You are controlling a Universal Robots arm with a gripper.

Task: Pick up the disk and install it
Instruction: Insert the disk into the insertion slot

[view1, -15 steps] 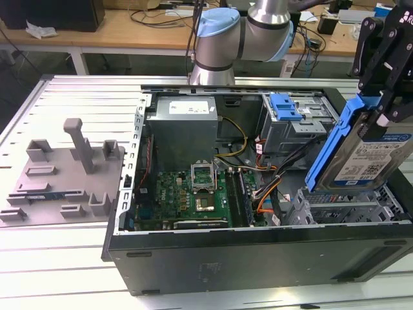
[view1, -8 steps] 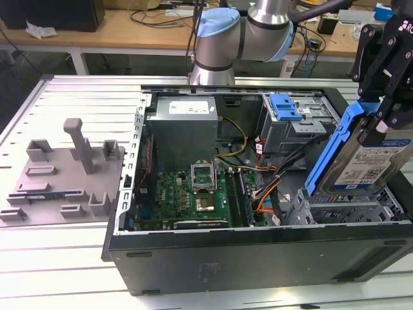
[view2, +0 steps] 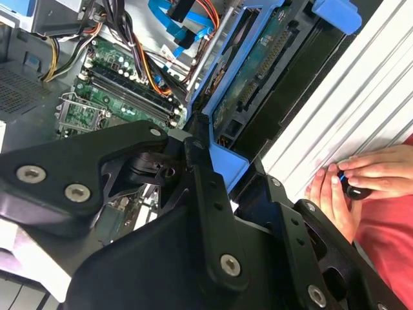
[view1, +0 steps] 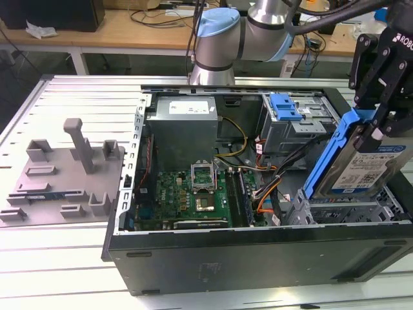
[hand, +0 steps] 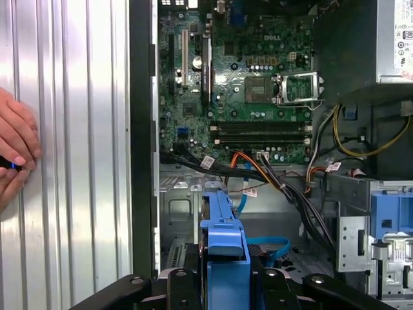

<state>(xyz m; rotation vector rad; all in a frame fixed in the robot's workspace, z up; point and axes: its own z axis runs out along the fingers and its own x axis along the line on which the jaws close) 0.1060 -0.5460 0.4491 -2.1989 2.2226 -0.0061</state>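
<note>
The disk [view1: 369, 169], a silver drive with a white-and-blue label in a bright blue bracket [view1: 326, 158], hangs steeply tilted over the drive cage [view1: 348, 210] at the exterior view's right end of the open computer case [view1: 258, 258]. My gripper [view1: 374, 128] is shut on the disk's raised upper end, and its lower edge is down at the cage. In the second wrist view the disk's green circuit-board underside [view2: 258, 71] and the bracket [view2: 226, 166] sit between my black fingers [view2: 206, 194]. The bracket's blue edge [hand: 222, 239] shows in the first wrist view.
Inside the case lie the motherboard [view1: 187, 194], a grey power supply box [view1: 187, 126], bundled cables [view1: 271, 187] and a second cage with a blue clip [view1: 286, 106]. A grey fixture [view1: 64, 174] stands at the exterior view's left. A person's hands [view2: 361, 187] rest on the ribbed table beside the case.
</note>
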